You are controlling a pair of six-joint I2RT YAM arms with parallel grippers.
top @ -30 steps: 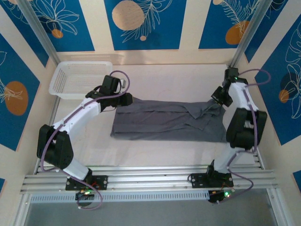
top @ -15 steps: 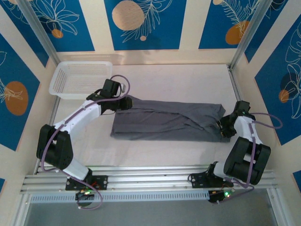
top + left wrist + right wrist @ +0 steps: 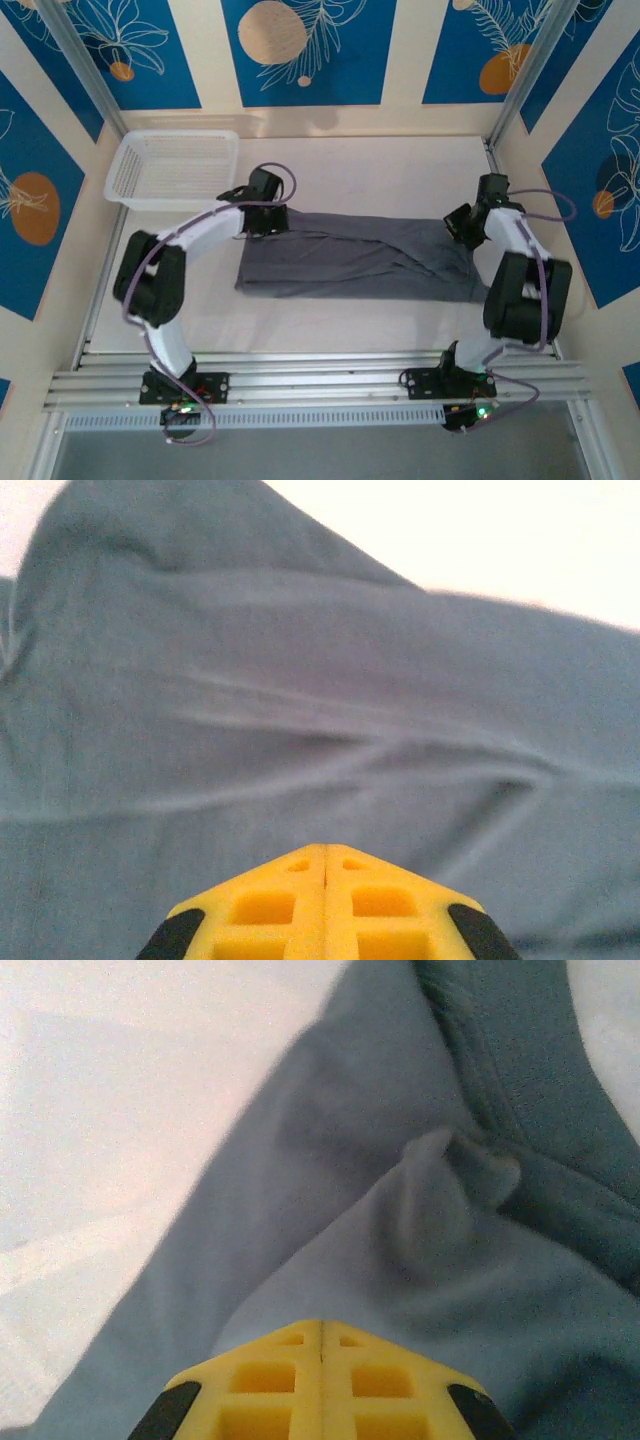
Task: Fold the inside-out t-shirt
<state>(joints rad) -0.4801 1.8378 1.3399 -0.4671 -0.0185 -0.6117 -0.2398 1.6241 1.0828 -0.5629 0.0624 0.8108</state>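
Reading left end effector (image 3: 325,848) and right end effector (image 3: 322,1323) as clenched over plain slate-grey soft-cloth t-shirt (image 3: 350,260); cannot confirm a pinch. Lift evenly, keep taut, fold forward.

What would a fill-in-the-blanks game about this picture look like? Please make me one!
1. The t-shirt lying on the table is the colour ____.
2. The basket in the far left corner is the colour ____.
3. The left gripper and the right gripper are both ____, not open.

Missing words: grey; white; shut.
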